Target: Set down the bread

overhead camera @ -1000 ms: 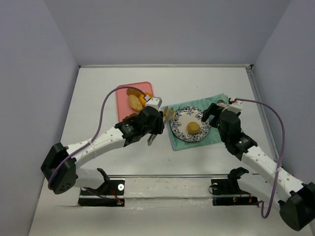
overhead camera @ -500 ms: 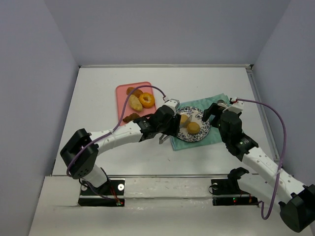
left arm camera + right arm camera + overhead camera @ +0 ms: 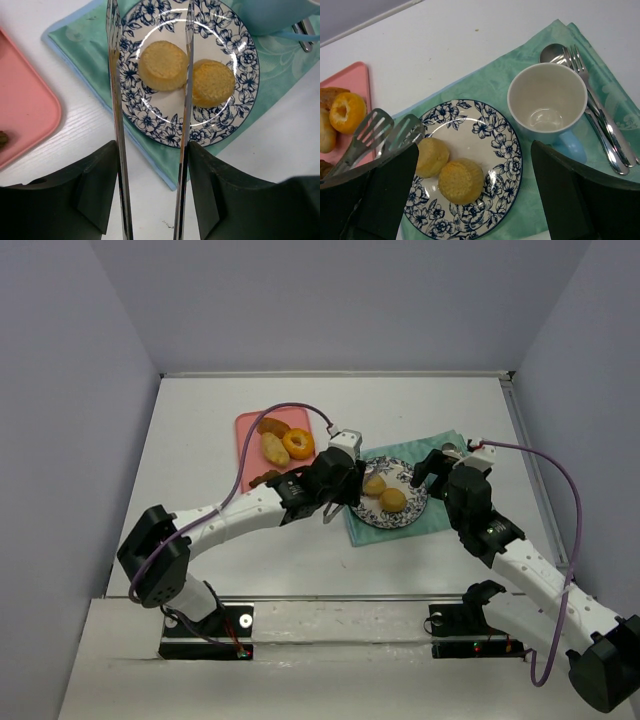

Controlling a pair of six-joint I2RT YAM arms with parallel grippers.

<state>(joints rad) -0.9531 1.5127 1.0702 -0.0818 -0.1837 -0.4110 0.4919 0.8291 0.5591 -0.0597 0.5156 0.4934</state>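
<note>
Two round golden bread pieces (image 3: 162,65) (image 3: 212,82) lie side by side on the blue-flowered plate (image 3: 150,121); in the top view the plate (image 3: 412,483) sits on a green napkin (image 3: 440,520). My left gripper (image 3: 152,145) is part open, holding metal tongs (image 3: 116,100), whose arms stand spread apart over the left bread without touching it. In the top view the left gripper (image 3: 335,490) hovers at the plate's left edge. My right gripper (image 3: 474,146) is open and empty above the plate and also shows in the top view (image 3: 430,472). The tongs' tips (image 3: 390,132) show beside the left bread (image 3: 431,156).
A pink tray (image 3: 250,430) at the back left holds a donut (image 3: 297,443) and several other pastries. A white cup with a blue handle (image 3: 547,97), a spoon and a fork (image 3: 590,95) lie on the napkin right of the plate.
My left gripper carried a bread piece in the tongs from the tray side to the plate. The tongs have opened, and the piece now lies on the plate beside the first.
</note>
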